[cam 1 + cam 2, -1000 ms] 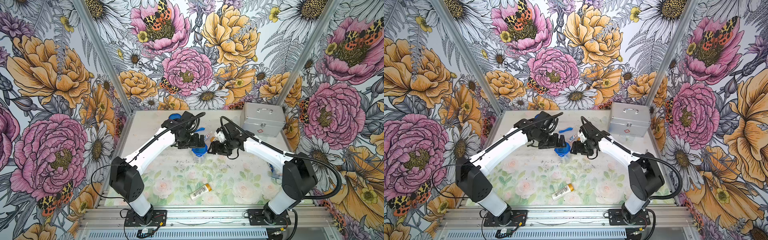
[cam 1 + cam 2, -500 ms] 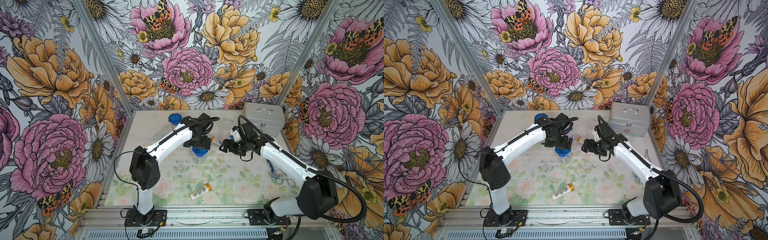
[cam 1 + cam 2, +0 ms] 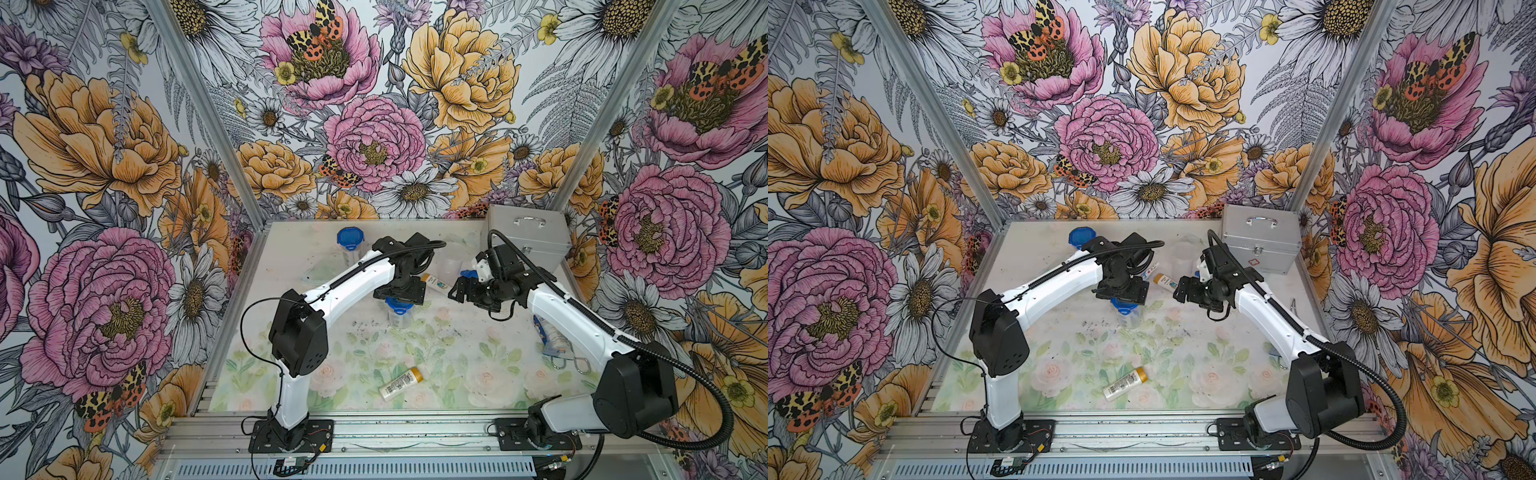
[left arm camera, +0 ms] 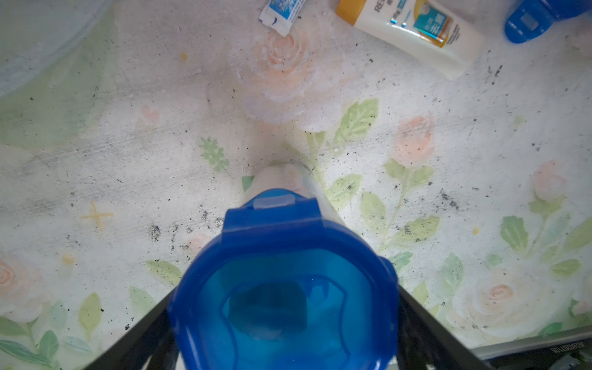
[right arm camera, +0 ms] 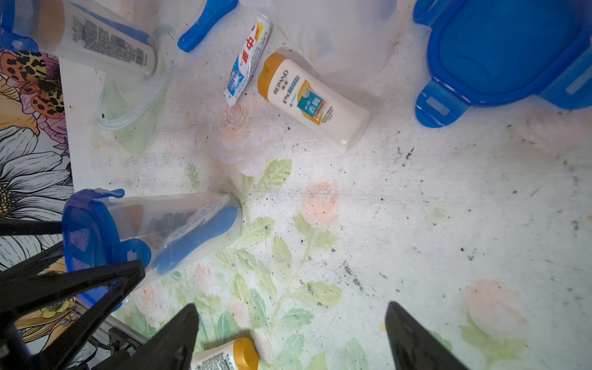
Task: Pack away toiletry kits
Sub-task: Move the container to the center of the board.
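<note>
- Floral-print counter (image 3: pixel 457 357), pale and flecked with dark grit, sits between flower-papered walls (image 3: pixel 104 137).
- Jaws of the left gripper (image 3: pixel 399 300) stand wide either side of the blue lid (image 4: pixel 282 288) on the capped cup (image 5: pixel 137 211), which hides their tips; pressing or not, cannot tell.
- That cup stands mid-counter; its contents (image 5: pixel 198 240) show only blurred through the wall.
- Jaws of the right gripper (image 5: pixel 291 306) are spread, holding nothing.
- Just beyond lie a loose bottle (image 5: pixel 312 101), a toothpaste tube (image 5: pixel 248 61) and a loose lid (image 5: pixel 499 51), the lid cut off by the frame.
- Farther off: second capped cup (image 3: pixel 349 245) at the back, front bottle (image 3: pixel 401 381), silver case (image 3: pixel 525 241) in a back corner.
</note>
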Action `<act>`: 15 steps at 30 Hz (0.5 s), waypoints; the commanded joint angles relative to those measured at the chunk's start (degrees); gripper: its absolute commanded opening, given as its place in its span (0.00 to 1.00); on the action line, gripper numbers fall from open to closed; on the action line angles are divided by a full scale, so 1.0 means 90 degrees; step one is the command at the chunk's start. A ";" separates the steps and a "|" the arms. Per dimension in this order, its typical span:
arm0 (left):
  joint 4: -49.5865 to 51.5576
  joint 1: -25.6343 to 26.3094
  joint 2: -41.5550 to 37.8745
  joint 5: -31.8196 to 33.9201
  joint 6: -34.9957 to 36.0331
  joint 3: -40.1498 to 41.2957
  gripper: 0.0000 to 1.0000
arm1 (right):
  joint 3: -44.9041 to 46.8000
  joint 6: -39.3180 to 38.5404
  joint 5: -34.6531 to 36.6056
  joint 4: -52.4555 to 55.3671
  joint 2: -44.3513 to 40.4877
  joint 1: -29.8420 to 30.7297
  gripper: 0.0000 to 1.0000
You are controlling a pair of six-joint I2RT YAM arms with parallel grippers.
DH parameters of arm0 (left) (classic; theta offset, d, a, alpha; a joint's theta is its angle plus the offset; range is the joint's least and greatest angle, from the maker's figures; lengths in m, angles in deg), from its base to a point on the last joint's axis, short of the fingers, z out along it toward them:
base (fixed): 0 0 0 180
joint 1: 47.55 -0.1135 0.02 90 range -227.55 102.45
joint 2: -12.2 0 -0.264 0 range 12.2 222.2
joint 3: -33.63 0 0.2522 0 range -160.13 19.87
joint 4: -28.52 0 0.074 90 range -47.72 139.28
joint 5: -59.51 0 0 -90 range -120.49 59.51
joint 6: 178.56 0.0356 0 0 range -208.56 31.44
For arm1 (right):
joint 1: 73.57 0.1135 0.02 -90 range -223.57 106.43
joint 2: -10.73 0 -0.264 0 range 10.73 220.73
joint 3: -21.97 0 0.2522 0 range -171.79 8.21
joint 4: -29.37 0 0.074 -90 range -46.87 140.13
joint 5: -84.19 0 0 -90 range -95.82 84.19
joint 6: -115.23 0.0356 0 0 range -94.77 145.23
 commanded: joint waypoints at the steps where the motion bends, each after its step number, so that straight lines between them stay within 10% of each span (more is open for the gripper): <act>1: 0.0061 -0.0412 -0.0376 0.0317 -0.0025 0.0421 0.85 | -0.0250 -0.0168 -0.0043 0.0067 0.0082 -0.0061 0.90; 15: -0.0399 -0.3349 -0.1141 0.0897 0.1050 0.1084 0.65 | -0.1050 -0.0477 -0.0058 0.0316 0.0554 -0.0110 0.90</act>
